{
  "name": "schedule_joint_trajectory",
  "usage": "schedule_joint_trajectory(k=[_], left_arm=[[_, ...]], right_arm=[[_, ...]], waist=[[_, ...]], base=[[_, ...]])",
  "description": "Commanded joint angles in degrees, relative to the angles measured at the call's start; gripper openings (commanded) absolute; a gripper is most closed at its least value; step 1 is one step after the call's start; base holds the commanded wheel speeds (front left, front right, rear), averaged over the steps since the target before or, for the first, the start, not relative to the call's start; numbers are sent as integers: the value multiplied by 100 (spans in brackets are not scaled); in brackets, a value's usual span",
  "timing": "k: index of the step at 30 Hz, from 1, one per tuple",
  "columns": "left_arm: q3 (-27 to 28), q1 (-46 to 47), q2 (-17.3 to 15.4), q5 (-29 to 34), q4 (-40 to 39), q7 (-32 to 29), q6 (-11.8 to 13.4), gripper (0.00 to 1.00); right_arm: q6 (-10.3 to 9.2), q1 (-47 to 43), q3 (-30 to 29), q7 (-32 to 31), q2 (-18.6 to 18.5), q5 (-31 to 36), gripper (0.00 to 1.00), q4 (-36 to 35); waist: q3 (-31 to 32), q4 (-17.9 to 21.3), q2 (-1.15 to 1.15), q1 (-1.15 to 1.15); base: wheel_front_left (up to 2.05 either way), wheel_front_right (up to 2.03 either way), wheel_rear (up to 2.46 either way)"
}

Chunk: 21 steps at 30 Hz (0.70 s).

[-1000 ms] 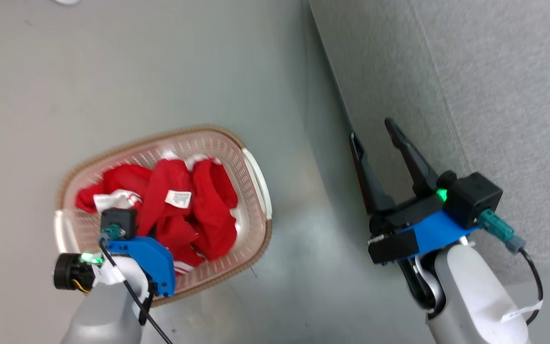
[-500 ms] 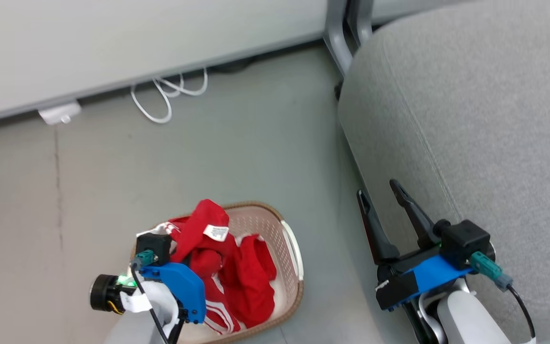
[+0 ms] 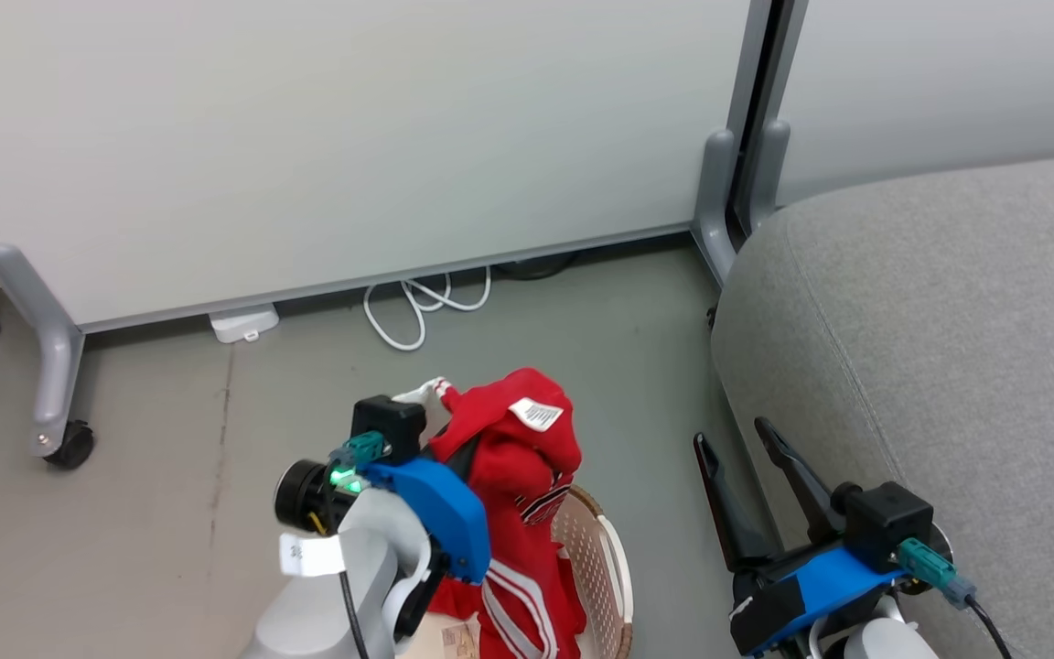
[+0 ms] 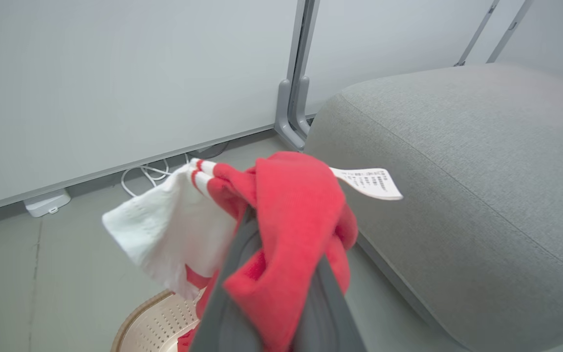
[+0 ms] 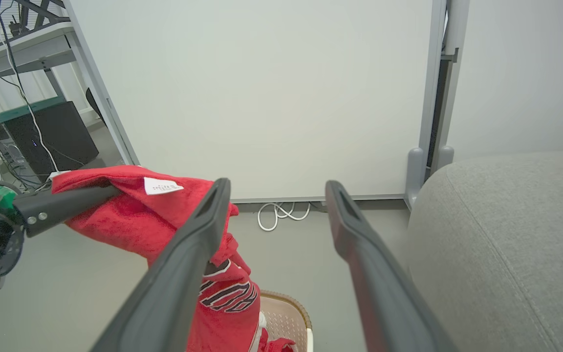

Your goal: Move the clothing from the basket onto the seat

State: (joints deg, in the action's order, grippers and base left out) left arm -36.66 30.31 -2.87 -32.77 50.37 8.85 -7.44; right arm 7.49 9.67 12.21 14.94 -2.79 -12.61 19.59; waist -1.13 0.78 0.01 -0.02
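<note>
Nearest me, at the lower edge of the head view, the basket (image 3: 617, 572) stands on the grey floor (image 3: 170, 513), to the left of the seat (image 3: 948, 348) and apart from it; I see its brown rim and perforated cream wall.

Above the basket, my left gripper (image 3: 465, 455) is clenched on the clothing (image 3: 509, 462), a red garment pinched near its top; the fabric is bunched over both fingers and hangs down from them, its white-striped lower end reaching inside the basket; I cannot tell whether the red fabric at the bottom is the same piece or another.

A white care label (image 3: 534, 414) sticks out at the top of the bunch; white trim (image 4: 164, 234) with red stripes juts to one side in the left wrist view; dark lettering shows on the hanging part in the right wrist view.

My right gripper (image 3: 730, 433) stands between basket and seat, near the seat's front edge; its two fingers are spread apart, with nothing between them.

The seat, grey and seamed, carries no clothing on the part I can see.

Farther off, a looped white cable (image 3: 417, 311) lies on the floor at the foot of a pale partition panel (image 3: 353, 137); a grey castor foot (image 3: 59, 439) supports the panel at the left.
</note>
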Motion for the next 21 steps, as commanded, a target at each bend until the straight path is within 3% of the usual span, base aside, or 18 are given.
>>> schedule_joint_trajectory(k=[1,9,21], left_arm=[[-66,127,-4,-55,-94,-11,-5,0],[-547,554,-6,-588,-714,-262,0,0],[-1310,1187,-5,-1201,-1275,-560,294,0]], right_arm=[[1,-98,22,-18,-17,4,100,-4],[1,-115,40,-114,-18,58,100,-71],[1,-31,201,-229,-17,94,100,-67]], waist=[[122,-80,-1,2],[240,-118,-1,2],[322,18,-1,2]], base=[[0,0,0],[0,0,0],[0,0,0]])
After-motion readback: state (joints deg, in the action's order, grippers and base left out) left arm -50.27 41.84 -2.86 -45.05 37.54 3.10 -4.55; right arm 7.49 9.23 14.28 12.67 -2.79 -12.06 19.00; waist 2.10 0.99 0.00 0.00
